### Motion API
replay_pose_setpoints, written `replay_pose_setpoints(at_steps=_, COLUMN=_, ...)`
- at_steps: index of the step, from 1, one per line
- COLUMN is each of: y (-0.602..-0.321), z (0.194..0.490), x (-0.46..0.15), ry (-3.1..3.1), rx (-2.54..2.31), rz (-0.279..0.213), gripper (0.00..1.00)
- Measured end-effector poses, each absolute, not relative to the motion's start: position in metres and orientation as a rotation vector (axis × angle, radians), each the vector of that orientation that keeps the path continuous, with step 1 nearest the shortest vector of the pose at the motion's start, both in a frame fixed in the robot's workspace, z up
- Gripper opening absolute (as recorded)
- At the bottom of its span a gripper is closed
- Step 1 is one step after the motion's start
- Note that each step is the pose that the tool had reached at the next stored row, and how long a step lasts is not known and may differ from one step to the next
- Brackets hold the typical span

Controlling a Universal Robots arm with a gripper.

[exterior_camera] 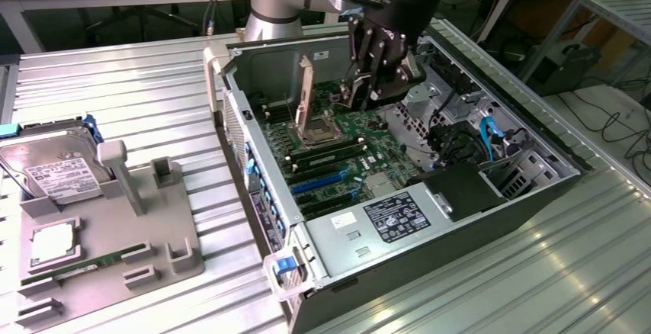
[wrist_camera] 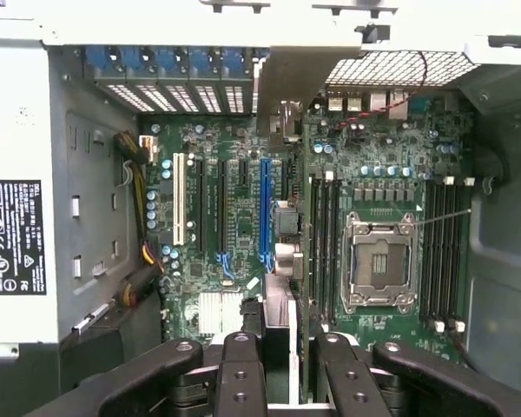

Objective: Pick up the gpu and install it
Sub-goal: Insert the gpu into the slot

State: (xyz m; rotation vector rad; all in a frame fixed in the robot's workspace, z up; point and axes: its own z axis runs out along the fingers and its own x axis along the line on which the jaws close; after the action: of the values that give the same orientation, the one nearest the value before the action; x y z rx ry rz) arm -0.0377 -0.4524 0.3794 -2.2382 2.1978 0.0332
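Note:
The gpu hangs edge-on between my fingers, a thin dark card with its metal bracket at the far end. My gripper is shut on it. In the exterior view the gripper is inside the open computer case, above the motherboard, with the gpu dark below the fingers. Seen from the wrist, the card lies between the long blue slot and the memory slots, held above the board.
The CPU socket stands open beside the card. The power supply fills the case's near end, with cables at the exterior view's right. A grey tray outside holds a hard drive and a memory stick.

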Motion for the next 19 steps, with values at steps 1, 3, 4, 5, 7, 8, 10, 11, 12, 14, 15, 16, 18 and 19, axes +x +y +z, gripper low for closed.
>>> replay_pose_setpoints(at_steps=1, y=-0.4524, z=0.3787, x=-0.0377, ry=2.198, rx=-2.238, rz=0.033, gripper=0.28)
replay_pose_setpoints(at_steps=3, y=-0.4524, z=0.3777, x=-0.0379, ry=2.197, rx=-2.239, rz=0.033, gripper=0.28)
replay_pose_setpoints(at_steps=4, y=-0.4524, z=0.3772, x=-0.0379, ry=2.196, rx=-2.24, rz=0.033, gripper=0.28)
replay_pose_setpoints(at_steps=5, y=-0.4524, z=0.3768, x=-0.038, ry=2.195, rx=-2.241, rz=0.033, gripper=0.28)
replay_pose_setpoints(at_steps=7, y=-0.4523, z=0.3761, x=-0.038, ry=2.193, rx=-2.244, rz=0.033, gripper=0.28)
replay_pose_setpoints(at_steps=8, y=-0.4518, z=0.3758, x=-0.0381, ry=2.19, rx=-2.246, rz=0.033, gripper=0.28)
replay_pose_setpoints(at_steps=10, y=-0.4506, z=0.3755, x=-0.038, ry=2.182, rx=-2.254, rz=0.033, gripper=0.28)
replay_pose_setpoints(at_steps=11, y=-0.4505, z=0.3753, x=-0.038, ry=2.178, rx=-2.258, rz=0.033, gripper=0.28)
replay_pose_setpoints(at_steps=12, y=-0.4504, z=0.3751, x=-0.038, ry=2.174, rx=-2.262, rz=0.033, gripper=0.28)
replay_pose_setpoints(at_steps=14, y=-0.4503, z=0.3748, x=-0.038, ry=2.167, rx=-2.269, rz=0.033, gripper=0.28)
replay_pose_setpoints(at_steps=15, y=-0.4502, z=0.3745, x=-0.038, ry=2.164, rx=-2.272, rz=0.033, gripper=0.28)
replay_pose_setpoints(at_steps=16, y=-0.4502, z=0.374, x=-0.038, ry=2.161, rx=-2.275, rz=0.033, gripper=0.28)
replay_pose_setpoints(at_steps=18, y=-0.4503, z=0.3734, x=-0.0381, ry=2.158, rx=-2.278, rz=0.033, gripper=0.28)
replay_pose_setpoints(at_steps=19, y=-0.4502, z=0.3731, x=-0.0381, ry=2.156, rx=-2.279, rz=0.033, gripper=0.28)
